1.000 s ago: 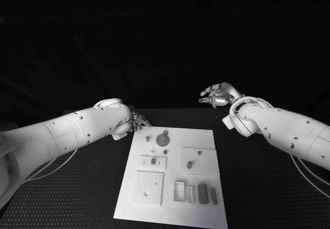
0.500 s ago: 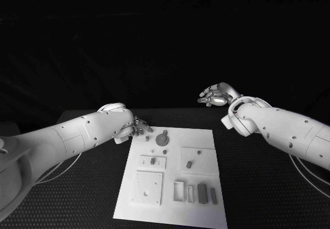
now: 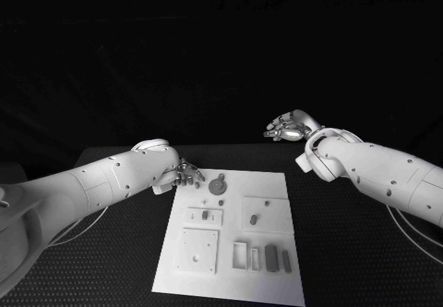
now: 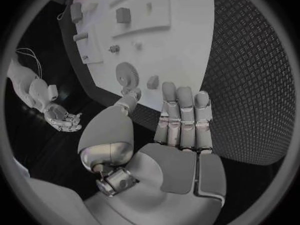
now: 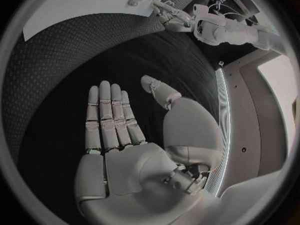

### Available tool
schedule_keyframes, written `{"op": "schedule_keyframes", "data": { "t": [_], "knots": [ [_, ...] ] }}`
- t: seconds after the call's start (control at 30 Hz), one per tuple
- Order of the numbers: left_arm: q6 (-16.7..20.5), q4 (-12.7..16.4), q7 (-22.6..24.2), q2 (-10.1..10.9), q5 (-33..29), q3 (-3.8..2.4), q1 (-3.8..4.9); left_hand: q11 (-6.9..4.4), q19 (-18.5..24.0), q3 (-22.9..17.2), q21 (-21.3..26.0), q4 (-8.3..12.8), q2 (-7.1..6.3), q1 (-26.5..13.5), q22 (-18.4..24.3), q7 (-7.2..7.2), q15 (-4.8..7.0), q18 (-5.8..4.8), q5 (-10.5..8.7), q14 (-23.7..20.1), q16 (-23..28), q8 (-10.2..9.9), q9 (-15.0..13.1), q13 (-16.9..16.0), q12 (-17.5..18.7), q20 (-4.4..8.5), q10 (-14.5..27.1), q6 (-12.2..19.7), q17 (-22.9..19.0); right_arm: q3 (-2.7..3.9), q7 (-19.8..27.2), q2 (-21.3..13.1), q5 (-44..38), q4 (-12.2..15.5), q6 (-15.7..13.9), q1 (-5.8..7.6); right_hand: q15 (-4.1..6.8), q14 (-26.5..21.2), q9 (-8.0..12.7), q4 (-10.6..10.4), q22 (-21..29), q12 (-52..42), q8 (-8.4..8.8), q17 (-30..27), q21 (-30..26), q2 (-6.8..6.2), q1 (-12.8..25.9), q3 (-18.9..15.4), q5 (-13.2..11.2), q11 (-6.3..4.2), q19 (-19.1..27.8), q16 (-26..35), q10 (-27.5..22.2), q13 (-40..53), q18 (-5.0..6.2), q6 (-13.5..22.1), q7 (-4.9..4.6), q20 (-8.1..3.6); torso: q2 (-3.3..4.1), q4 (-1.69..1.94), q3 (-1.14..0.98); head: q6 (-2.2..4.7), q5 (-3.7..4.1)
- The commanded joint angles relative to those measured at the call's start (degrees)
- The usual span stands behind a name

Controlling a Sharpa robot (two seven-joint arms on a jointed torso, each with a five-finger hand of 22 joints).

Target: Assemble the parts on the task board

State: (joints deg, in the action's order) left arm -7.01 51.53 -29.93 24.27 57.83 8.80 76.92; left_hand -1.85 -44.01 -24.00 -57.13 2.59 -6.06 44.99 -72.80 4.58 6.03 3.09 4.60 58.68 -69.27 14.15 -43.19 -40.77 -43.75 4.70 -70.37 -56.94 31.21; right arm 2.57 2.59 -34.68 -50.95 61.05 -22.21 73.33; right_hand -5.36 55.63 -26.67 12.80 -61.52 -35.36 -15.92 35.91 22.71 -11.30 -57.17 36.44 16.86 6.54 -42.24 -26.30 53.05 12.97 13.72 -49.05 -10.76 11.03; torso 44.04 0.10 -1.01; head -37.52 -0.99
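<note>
Where black table (image 3: 351, 256) bears task board (image 3: 267, 281)

The task board (image 3: 267, 275) lies at the frame's lower centre on the table (image 3: 351, 268), with a round gear part (image 3: 217, 186) near its upper left corner, the left hand (image 3: 187, 173) just left of it and the right hand (image 3: 289, 127) above the board's upper right corner

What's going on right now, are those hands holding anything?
Left hand open, empty, at the task board's far left corner near the gear part. Right hand open, empty, raised beyond the board. Nothing blocking.
</note>
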Motion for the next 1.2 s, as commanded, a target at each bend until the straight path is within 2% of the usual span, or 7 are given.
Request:
{"op": "schedule_keyframes", "data": {
  "t": [0.03,0.33,0.97,1.2],
  "knots": [
    [-2.7,0.2,0.7,0.0,-0.3,-0.01,-0.01,0.03,-0.1,0.2,-0.1,0.2,0.54,-0.1,-0.1,-0.04,0.03,-0.52,0.26,0.4,-0.3,0.2,0.1,-0.1,0.0,6.62,-0.6,-0.4,0.1,0.02,0.8,0.1,0.3,0.0,0.8,-0.02,-0.43,0.1,0.1,0.0,0.1,0.4,-0.13,-0.1,-0.3,0.29,-0.4,-0.3,0.2,0.11,0.2,0.4,0.4,-0.2,-0.12,0.5,-0.13,0.25,0.00,0.00,0.02,-0.03,-0.05],
    [-3.7,0.3,1.0,0.0,-0.5,-0.01,-0.07,-0.06,-0.2,0.5,-0.2,1.0,1.23,0.5,-0.4,-0.14,0.18,-0.50,0.85,0.5,-0.6,0.3,0.4,-0.3,0.0,6.75,-0.9,-0.8,0.3,0.02,0.8,0.2,0.4,-0.1,1.0,-0.02,-0.67,-0.1,0.3,-0.1,0.3,1.3,-0.16,-0.5,-1.1,0.45,-0.7,-0.4,0.3,0.34,0.5,1.5,0.4,-1.2,-0.05,0.5,-0.16,0.52,0.03,-0.02,-0.01,0.02,-0.03],
    [-2.5,0.0,1.3,0.1,-3.0,-0.01,-0.09,0.10,-0.1,0.1,0.2,4.5,6.00,3.8,-0.9,0.03,0.02,-0.88,1.82,0.1,-0.4,0.3,1.3,-0.8,0.7,6.65,-0.7,-0.8,0.3,0.02,0.6,0.4,0.4,-0.2,1.2,-0.02,-0.82,0.0,0.4,-0.1,0.5,1.8,-0.09,-0.8,-1.6,0.31,-0.8,-0.5,0.3,0.54,0.6,2.2,0.5,-1.9,0.03,0.7,-0.25,0.70,0.01,-0.05,0.01,-0.03,0.00],
    [-2.8,-0.9,1.9,-0.1,-10.0,-0.03,-0.09,0.34,0.2,-0.4,0.5,6.2,8.21,5.4,-1.1,0.24,-0.25,-1.10,2.09,-0.3,-0.1,0.4,1.6,-0.7,1.3,6.45,-0.3,-0.6,0.2,0.02,0.5,0.4,0.4,-0.3,1.5,-0.02,-0.86,0.0,0.5,-0.1,0.5,1.9,-0.05,-0.9,-1.7,0.28,-0.8,-0.6,0.3,0.59,0.6,2.3,0.5,-2.1,0.04,0.8,-0.29,0.75,0.01,0.01,0.00,-0.02,0.00]
  ]
}}
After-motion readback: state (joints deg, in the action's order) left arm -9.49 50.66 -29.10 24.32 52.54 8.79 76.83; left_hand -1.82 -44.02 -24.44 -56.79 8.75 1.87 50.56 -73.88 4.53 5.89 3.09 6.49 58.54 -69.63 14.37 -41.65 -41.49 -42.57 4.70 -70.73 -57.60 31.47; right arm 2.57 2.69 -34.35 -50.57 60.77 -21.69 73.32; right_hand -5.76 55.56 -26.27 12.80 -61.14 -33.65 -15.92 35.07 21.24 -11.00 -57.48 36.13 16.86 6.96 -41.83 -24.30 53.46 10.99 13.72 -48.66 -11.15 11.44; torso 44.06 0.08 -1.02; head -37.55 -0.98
